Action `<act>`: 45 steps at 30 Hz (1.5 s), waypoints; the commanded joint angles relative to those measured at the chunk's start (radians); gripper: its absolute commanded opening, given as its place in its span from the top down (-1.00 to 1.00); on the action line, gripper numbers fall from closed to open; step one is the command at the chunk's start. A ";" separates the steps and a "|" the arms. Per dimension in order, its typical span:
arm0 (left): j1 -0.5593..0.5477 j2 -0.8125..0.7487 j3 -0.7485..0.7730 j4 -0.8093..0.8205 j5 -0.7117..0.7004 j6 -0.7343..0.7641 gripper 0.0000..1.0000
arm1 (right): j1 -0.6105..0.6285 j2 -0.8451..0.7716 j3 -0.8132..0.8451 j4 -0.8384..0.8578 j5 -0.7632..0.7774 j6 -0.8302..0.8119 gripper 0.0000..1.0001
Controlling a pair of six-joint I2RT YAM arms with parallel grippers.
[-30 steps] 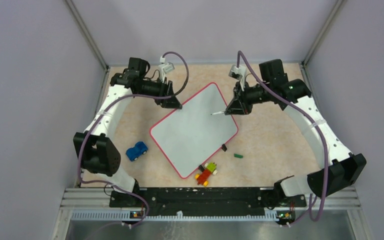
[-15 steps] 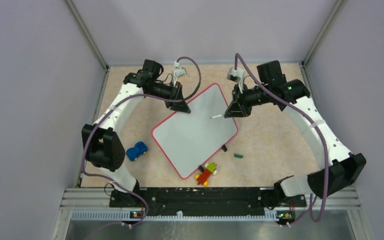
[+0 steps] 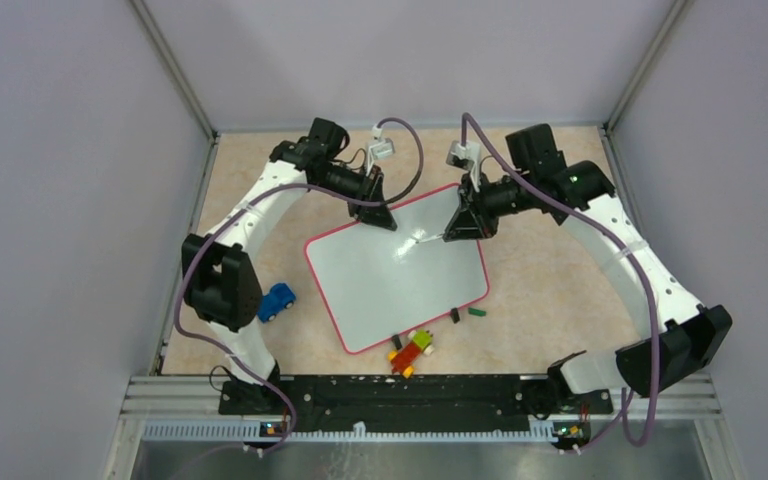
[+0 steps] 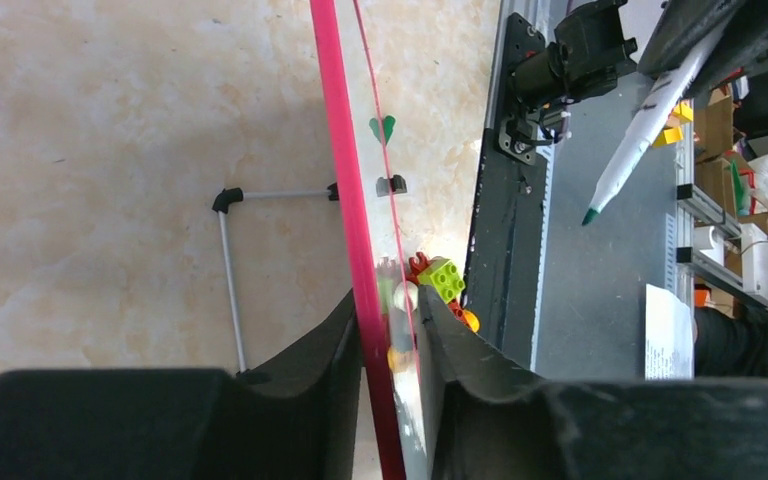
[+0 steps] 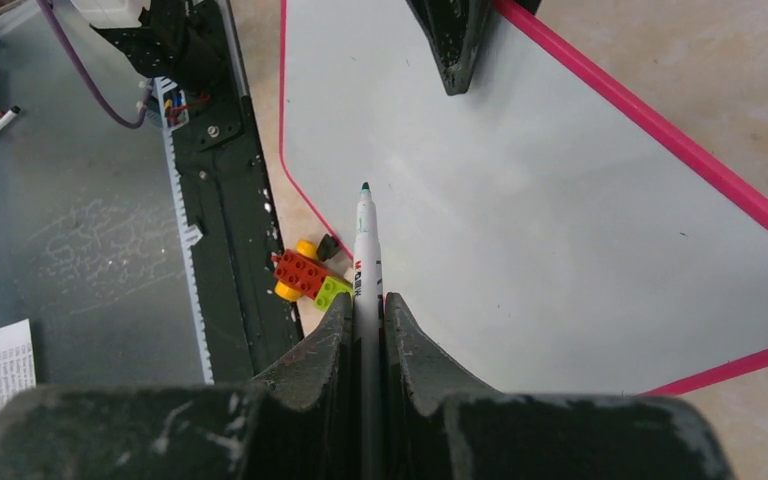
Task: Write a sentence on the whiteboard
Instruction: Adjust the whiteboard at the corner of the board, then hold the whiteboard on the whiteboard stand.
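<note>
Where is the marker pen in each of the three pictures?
Top external: the marker is over the whiteboard's far part, sticking out of the right tool.
Left wrist: the marker is upper right, slanted, green tip lowest.
Right wrist: the marker is in the middle, between the tool's fingers, tip up.
Shared landmark: the brick toy, seen in all three views.

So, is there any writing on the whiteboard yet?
No, in the right wrist view the whiteboard is blank white all around the marker tip.
</note>
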 commanded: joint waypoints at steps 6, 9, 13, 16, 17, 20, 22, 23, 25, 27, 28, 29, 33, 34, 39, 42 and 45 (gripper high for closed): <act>0.061 -0.065 0.063 0.007 0.018 -0.046 -0.28 | 0.060 -0.081 -0.046 0.143 0.073 0.072 1.00; 0.121 -0.147 0.018 0.027 0.007 -0.074 -0.30 | 0.141 -0.090 -0.068 0.217 0.170 0.102 1.00; 0.209 -0.243 -0.076 0.014 0.035 -0.077 -0.26 | 0.249 -0.070 -0.063 0.288 0.284 0.112 1.00; 0.244 -0.291 -0.133 -0.018 0.032 -0.048 -0.25 | 0.319 -0.033 -0.022 0.311 0.345 0.103 1.00; 0.249 -0.302 -0.154 -0.019 0.032 -0.045 -0.24 | 0.334 -0.016 -0.004 0.310 0.350 0.096 1.00; 0.250 -0.322 -0.203 -0.014 0.036 -0.045 -0.21 | 0.377 0.033 0.051 0.312 0.363 0.093 1.00; 0.250 -0.321 -0.232 0.001 0.042 -0.056 -0.15 | 0.408 0.051 0.058 0.342 0.385 0.095 1.00; 0.250 -0.317 -0.240 0.007 0.049 -0.058 -0.13 | 0.426 0.057 0.056 0.361 0.405 0.091 1.00; 0.248 -0.305 -0.248 0.012 0.057 -0.062 -0.08 | 0.472 0.071 0.055 0.387 0.463 0.076 1.00; 0.248 -0.293 -0.248 0.014 0.070 -0.069 -0.02 | 0.519 0.083 0.054 0.411 0.535 0.065 1.00; 0.248 -0.288 -0.248 0.017 0.076 -0.071 0.01 | 0.533 0.089 0.052 0.425 0.552 0.063 1.00; 0.248 -0.285 -0.248 0.019 0.078 -0.071 0.03 | 0.546 0.096 0.053 0.438 0.576 0.066 1.00; 0.248 -0.286 -0.259 0.034 0.081 -0.081 0.18 | 0.582 0.130 0.072 0.461 0.618 0.080 1.00; 0.248 -0.287 -0.264 0.041 0.084 -0.087 0.20 | 0.595 0.138 0.077 0.467 0.637 0.082 1.00; 0.248 -0.291 -0.279 0.061 0.088 -0.106 0.32 | 0.666 0.185 0.102 0.486 0.739 0.075 1.00; 0.247 -0.294 -0.283 0.068 0.093 -0.118 0.41 | 0.694 0.207 0.122 0.492 0.787 0.069 1.00; 0.247 -0.295 -0.286 0.071 0.093 -0.123 0.49 | 0.716 0.218 0.135 0.491 0.817 0.064 1.00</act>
